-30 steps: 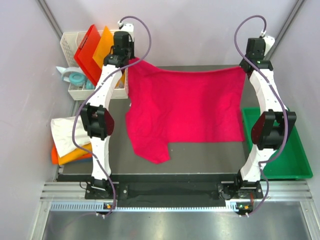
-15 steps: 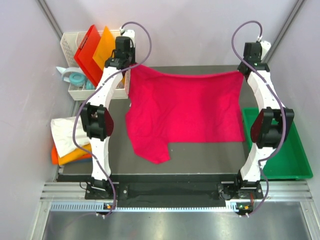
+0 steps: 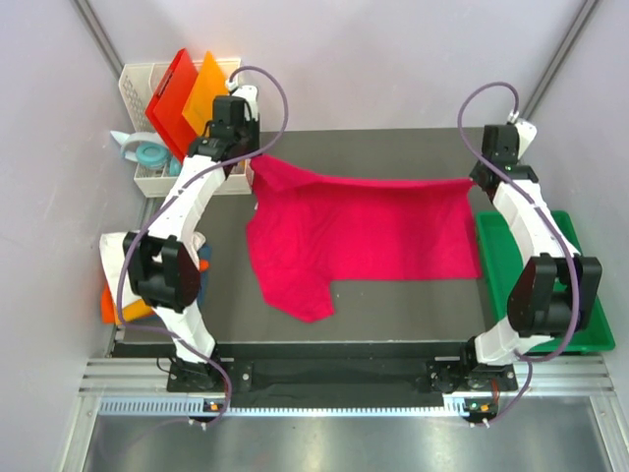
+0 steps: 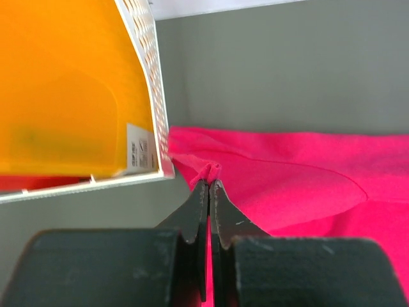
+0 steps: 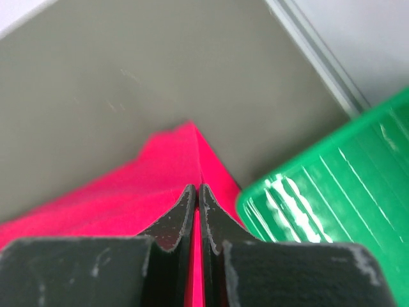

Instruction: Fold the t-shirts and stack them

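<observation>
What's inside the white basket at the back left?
A red board and an orange board stand in the white basket; a teal roll lies nearer. The left arm covers its right end.

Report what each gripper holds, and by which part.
Both grip the crimson-pink t-shirt: the left gripper pinches its far-left corner, the right gripper its far-right corner.

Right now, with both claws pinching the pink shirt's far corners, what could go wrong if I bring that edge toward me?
1. The left claw grips only a small tuft of the crimson shirt, so the cloth may slip out under tension.
2. That claw sits close beside the corner of the white basket, and claw or cloth could catch on it.
3. The right claw holds its corner next to the green tray, so the hem could drag over the rim.
</observation>
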You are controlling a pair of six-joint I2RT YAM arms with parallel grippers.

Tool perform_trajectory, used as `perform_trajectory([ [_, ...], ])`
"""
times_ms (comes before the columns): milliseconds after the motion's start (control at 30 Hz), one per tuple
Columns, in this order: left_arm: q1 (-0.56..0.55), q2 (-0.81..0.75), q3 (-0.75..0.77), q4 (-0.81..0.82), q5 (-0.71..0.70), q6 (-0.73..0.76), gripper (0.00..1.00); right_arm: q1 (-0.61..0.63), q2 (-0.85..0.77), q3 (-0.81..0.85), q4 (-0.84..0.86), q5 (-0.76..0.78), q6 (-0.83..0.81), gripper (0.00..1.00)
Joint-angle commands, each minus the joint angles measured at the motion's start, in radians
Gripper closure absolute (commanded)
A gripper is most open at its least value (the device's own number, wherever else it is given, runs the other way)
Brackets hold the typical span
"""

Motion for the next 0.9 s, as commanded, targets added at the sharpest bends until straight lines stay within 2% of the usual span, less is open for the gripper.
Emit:
perform_trajectory([
  [0,-0.004,-0.103,-0.086,0.002,0.042,-0.025,1.0,0.001,-0.093,-0.106,0.051,0.026,0.025,1.0],
  [167,-0.022,-0.153,-0.235,0.025,0.045,-0.02,1.0,0.001,-0.15,-0.238,0.091,0.026,0.032,1.0],
  [433,-0.045,-0.141,-0.39,0.088,0.037,-0.017,1.0,0.001,-0.105,-0.252,0.086,0.046,0.04,1.0],
  [867,-0.048,-0.091,-0.346,0.09,0.002,-0.011,1.0,0.0,-0.027,-0.208,0.071,0.054,0.043,1.0],
])
